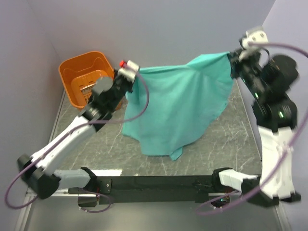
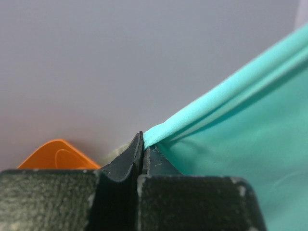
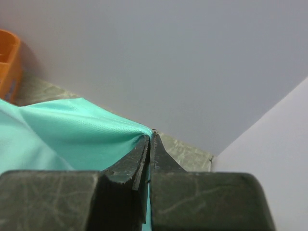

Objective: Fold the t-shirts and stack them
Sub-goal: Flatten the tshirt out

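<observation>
A teal-green t-shirt (image 1: 180, 106) hangs stretched between my two grippers above the table, its lower part draped down onto the dark marbled tabletop (image 1: 226, 130). My left gripper (image 1: 131, 79) is shut on the shirt's left top edge; in the left wrist view (image 2: 142, 139) the cloth (image 2: 240, 125) runs out of the closed jaws to the right. My right gripper (image 1: 233, 60) is shut on the shirt's right top corner; in the right wrist view (image 3: 151, 137) the cloth (image 3: 72, 125) spreads left from the closed jaws.
An orange plastic basket (image 1: 86, 77) stands at the back left of the table, just behind my left arm; it also shows in the left wrist view (image 2: 57, 154) and the right wrist view (image 3: 7, 62). Grey walls close in the back and sides.
</observation>
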Motion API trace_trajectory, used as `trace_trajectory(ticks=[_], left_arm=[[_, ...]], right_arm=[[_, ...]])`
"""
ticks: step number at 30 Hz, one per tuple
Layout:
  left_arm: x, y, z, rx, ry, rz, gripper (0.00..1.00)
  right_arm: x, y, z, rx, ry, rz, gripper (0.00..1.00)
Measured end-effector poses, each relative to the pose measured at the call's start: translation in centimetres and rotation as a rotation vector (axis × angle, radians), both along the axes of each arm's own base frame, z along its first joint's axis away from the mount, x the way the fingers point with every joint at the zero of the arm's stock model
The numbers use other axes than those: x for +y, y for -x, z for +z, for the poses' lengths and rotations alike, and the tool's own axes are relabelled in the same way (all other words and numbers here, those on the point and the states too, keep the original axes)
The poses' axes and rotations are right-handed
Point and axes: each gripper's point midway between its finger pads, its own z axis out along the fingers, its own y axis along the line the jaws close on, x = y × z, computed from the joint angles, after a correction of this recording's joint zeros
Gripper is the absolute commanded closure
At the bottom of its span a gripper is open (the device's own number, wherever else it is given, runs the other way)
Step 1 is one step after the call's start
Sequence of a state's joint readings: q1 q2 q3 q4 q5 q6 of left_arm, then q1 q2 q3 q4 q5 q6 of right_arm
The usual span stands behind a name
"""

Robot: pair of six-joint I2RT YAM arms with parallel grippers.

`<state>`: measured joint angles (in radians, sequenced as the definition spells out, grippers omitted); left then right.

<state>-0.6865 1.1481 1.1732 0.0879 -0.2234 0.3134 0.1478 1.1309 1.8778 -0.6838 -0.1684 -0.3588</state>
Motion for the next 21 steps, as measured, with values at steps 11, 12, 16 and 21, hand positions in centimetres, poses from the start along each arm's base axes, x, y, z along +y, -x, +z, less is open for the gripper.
trace_trajectory(ticks=[11, 12, 16, 21], left_arm=[[-3.5, -5.5, 11.5, -0.14, 0.253, -0.115, 0.99], [-3.4, -4.3, 12.6, -0.167, 0.276, -0.145, 0.99], [-2.2, 1.1, 12.0, -0.199, 0.293, -0.256, 0.99], [-3.2, 4.5, 1.8, -0.033, 0.216, -0.397, 0.94]], right_arm=[[-5.9, -8.8, 3.0, -0.046, -0.095, -0.268, 1.0], [-6.2, -7.5, 3.9, -0.083, -0.094, -0.265, 1.0], [-4.9, 0.7, 4.6, -0.204, -0.033, -0.175, 1.0], [-3.1, 7.0, -3.0, -0.175, 0.178, -0.054, 1.0]])
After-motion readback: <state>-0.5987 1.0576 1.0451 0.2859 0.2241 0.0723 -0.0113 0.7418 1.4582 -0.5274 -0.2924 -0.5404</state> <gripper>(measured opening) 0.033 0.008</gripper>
